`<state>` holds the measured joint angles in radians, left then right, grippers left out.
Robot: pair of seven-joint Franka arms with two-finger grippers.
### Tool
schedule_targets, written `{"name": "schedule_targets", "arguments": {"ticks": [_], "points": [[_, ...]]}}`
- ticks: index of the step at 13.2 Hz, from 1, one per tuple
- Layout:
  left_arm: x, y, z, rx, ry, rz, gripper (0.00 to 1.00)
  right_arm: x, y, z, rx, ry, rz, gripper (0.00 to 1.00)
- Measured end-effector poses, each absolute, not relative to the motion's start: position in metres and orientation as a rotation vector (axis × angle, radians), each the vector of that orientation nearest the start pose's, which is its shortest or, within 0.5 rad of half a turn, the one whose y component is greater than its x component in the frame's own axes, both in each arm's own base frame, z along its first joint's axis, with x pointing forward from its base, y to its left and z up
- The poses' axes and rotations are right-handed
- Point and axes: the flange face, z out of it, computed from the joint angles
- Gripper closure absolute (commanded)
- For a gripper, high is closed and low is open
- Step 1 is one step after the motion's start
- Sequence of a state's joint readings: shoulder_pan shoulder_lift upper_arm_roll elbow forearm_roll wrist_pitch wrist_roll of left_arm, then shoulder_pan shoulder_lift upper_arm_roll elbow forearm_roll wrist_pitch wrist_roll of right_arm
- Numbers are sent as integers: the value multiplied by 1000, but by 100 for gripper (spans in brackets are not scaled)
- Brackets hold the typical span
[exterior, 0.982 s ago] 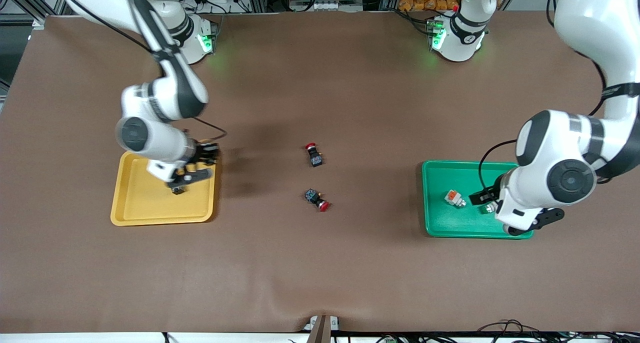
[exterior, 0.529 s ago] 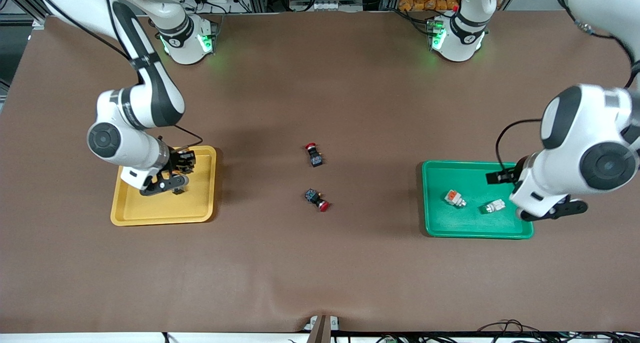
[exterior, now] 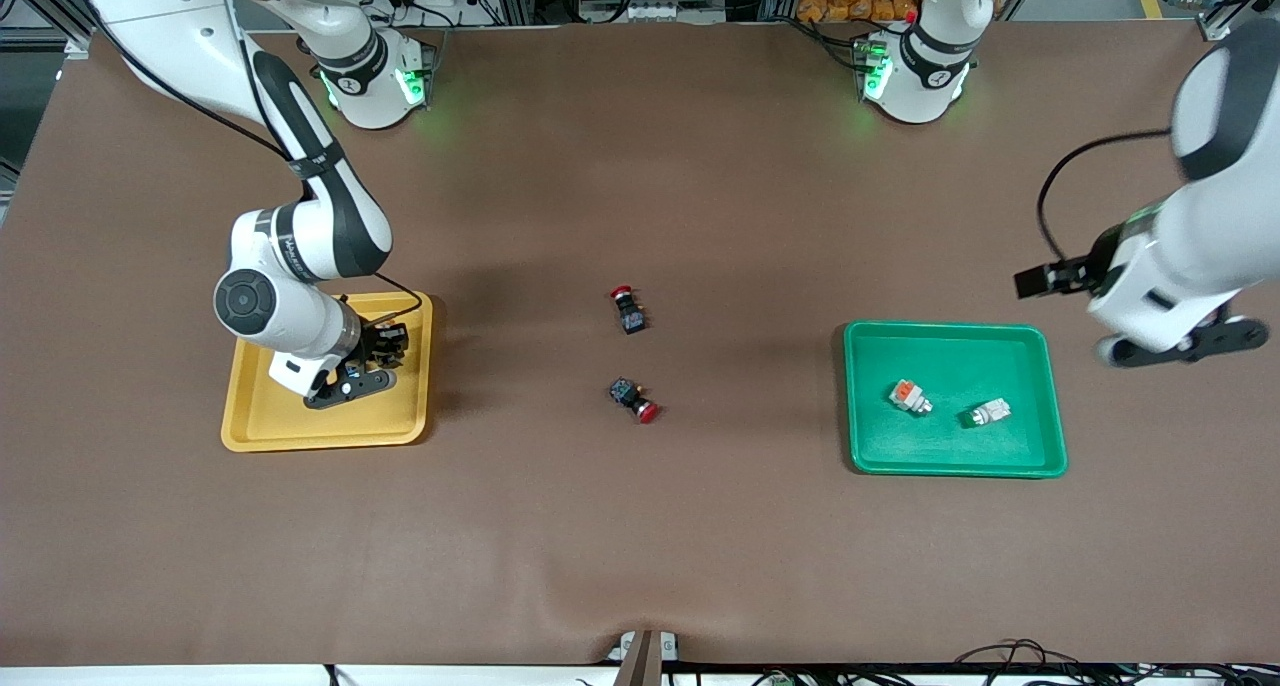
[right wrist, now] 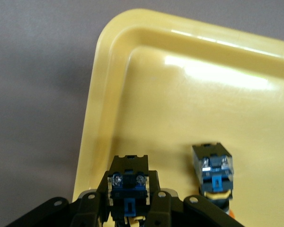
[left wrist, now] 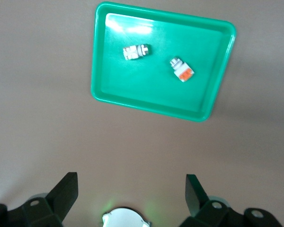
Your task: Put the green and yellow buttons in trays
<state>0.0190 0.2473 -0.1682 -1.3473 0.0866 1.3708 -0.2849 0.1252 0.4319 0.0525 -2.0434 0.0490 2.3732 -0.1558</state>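
The right tool [right wrist: 128, 208] clenches a black switch [right wrist: 128, 187] low over the yellow tray [exterior: 260, 426], near the right arm's end of the table [exterior: 640, 526]; a second black switch [right wrist: 213, 171] lies in that tray. The left tool [left wrist: 128, 201], released, hangs over the table beside the green tray [exterior: 1040, 406], where the orange button [exterior: 908, 396] and green button [exterior: 985, 413] lie.

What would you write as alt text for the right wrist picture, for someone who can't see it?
The right pincer grips a black-bodied push-button switch with blue fittings just above a shallow yellow plastic tray with rounded corners. A second black-bodied switch, showing an orange-yellow cap, lies in the tray beside it, on a brown table.
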Motion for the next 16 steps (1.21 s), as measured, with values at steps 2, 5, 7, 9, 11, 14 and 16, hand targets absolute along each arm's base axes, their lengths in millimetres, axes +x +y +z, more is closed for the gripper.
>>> {"name": "schedule_targets", "arguments": {"ticks": [2, 5, 7, 9, 11, 14, 16], "points": [[583, -54, 588, -3055, -210, 284, 0, 578, 103, 203, -3051, -465, 139, 100], [560, -64, 577, -3078, -164, 144, 0, 579, 102, 194, -3053, -472, 137, 74], [546, -65, 576, -3085, -16, 118, 0, 580, 102, 194, -3054, -474, 127, 13], [543, -57, 585, -3086, 139, 100, 0, 580, 102, 194, -3054, -476, 125, 0], [544, -50, 597, -3088, 189, 64, 0, 580, 102, 195, -3054, -478, 124, 0], [540, -49, 629, -3089, 186, 78, 0, 580, 102, 195, -3048, -513, 125, 0], [538, -49, 639, -3089, 185, 80, 0, 579, 101, 200, -3041, -526, 184, 0]]}}
